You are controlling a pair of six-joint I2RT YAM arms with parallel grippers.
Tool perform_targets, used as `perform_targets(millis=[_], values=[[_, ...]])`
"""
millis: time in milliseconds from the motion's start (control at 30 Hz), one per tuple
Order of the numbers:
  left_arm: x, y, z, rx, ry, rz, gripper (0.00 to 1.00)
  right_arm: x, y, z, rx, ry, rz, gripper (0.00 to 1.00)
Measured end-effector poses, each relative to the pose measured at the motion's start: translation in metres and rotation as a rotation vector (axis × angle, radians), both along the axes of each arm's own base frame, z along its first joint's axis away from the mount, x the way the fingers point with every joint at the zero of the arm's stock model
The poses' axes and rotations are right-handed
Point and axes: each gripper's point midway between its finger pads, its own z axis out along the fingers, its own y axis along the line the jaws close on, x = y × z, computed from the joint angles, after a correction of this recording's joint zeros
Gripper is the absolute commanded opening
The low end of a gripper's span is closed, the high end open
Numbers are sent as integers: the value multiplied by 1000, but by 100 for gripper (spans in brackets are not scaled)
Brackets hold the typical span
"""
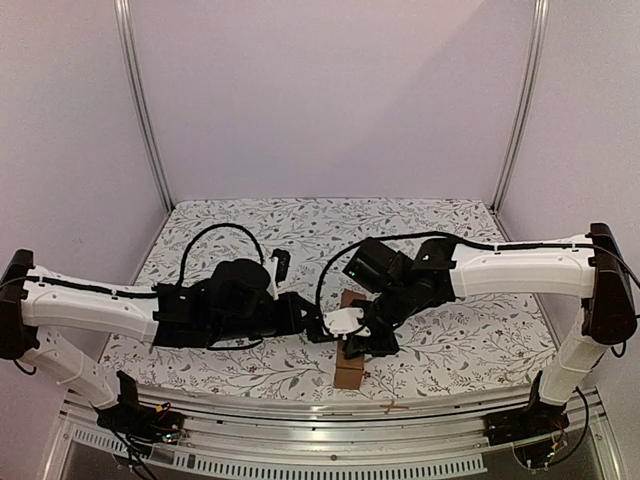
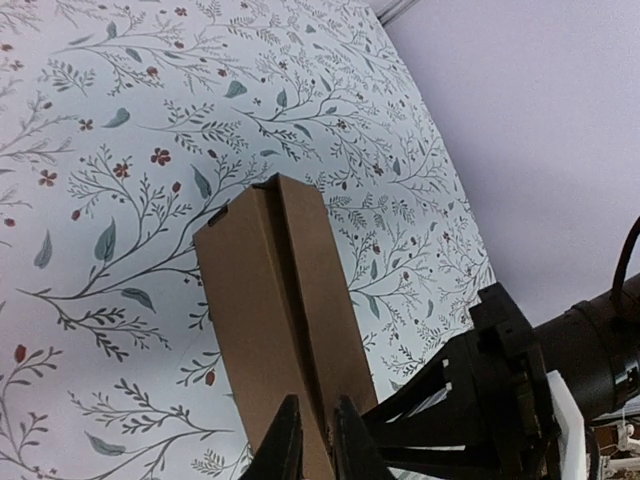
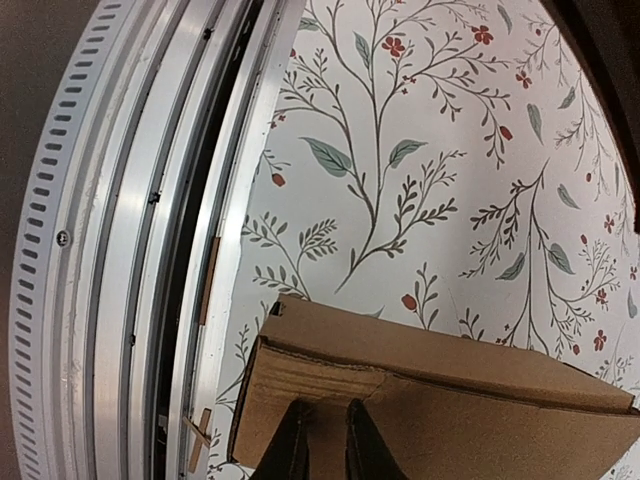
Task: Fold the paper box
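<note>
The paper box [image 1: 349, 375] is a closed, elongated brown carton lying on the floral table near the front edge, its long axis pointing away from me. In the left wrist view the paper box [image 2: 270, 290] shows a long seam down its top. My left gripper [image 2: 315, 415] sits near its middle, fingers almost together with cardboard in the narrow gap. From the right, my right gripper [image 3: 322, 418] has its fingertips at the paper box [image 3: 450, 400] near its corner. In the top view the left gripper [image 1: 313, 310] and right gripper [image 1: 362, 345] meet over the carton and hide its middle.
An aluminium rail [image 3: 130, 250] runs along the table's front edge, close to the box's end. Small brown scraps [image 1: 392, 407] lie on that rail. Metal frame posts [image 1: 140, 100] stand at the back corners. The floral cloth [image 1: 300, 225] covers the table.
</note>
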Motion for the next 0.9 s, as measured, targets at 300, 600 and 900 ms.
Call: perform_targets(millis=[300,600,900], values=[[84,-17,36,31,-154,-17,35,0,-5,3,-9,-10,0,14],[136,-54,-1,144,-208,-189,52,-7,-15,2,-33,-9,42,15],[121,-78,-50,115,-125,-370,53,-12,-20,1,-58,12,61,15]])
